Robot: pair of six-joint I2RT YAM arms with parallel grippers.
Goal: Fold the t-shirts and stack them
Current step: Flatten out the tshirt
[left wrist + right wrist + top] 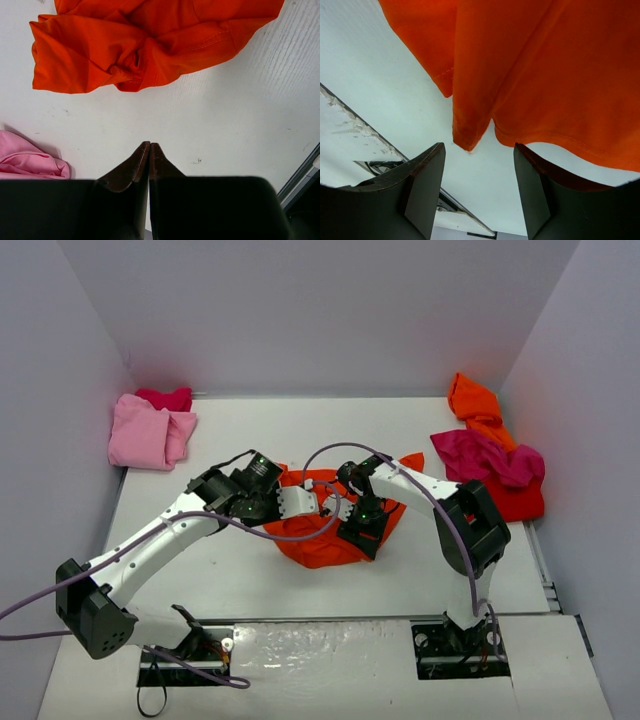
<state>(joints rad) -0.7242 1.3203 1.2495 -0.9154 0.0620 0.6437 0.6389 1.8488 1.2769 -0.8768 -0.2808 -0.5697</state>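
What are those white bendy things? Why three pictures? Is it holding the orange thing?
They are robot arms, left and right, each ending in a two-finger hand. One picture looks down from above; the other two come from cameras on the wrists. On the table lies a crumpled orange t-shirt. Pink shirts sit at the back left, more shirts in a heap at the right. The left hand is shut on nothing. The right hand is open, the shirt's corner just ahead of it, not held.
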